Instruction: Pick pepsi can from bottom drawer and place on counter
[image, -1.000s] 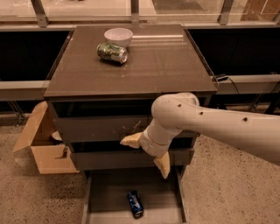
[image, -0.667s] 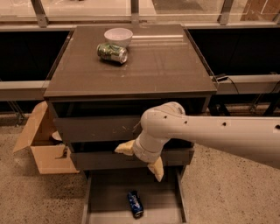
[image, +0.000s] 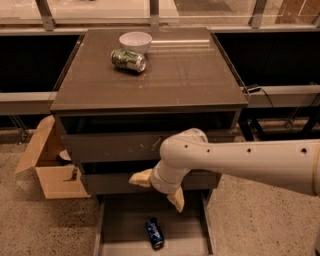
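The pepsi can lies on its side on the floor of the open bottom drawer, near the middle front. My gripper hangs in front of the middle drawer, above and a little right of the can, apart from it. Its two tan fingers are spread: one points left, the other points down toward the drawer. Nothing is between them. The counter is the glossy grey-brown cabinet top.
A white bowl and a green-and-silver can on its side sit at the counter's back left. An open cardboard box stands on the floor left of the cabinet. My white arm reaches in from the right.
My gripper and arm have moved left and lower in front of the drawers, closer above the pepsi can. The can has not moved.
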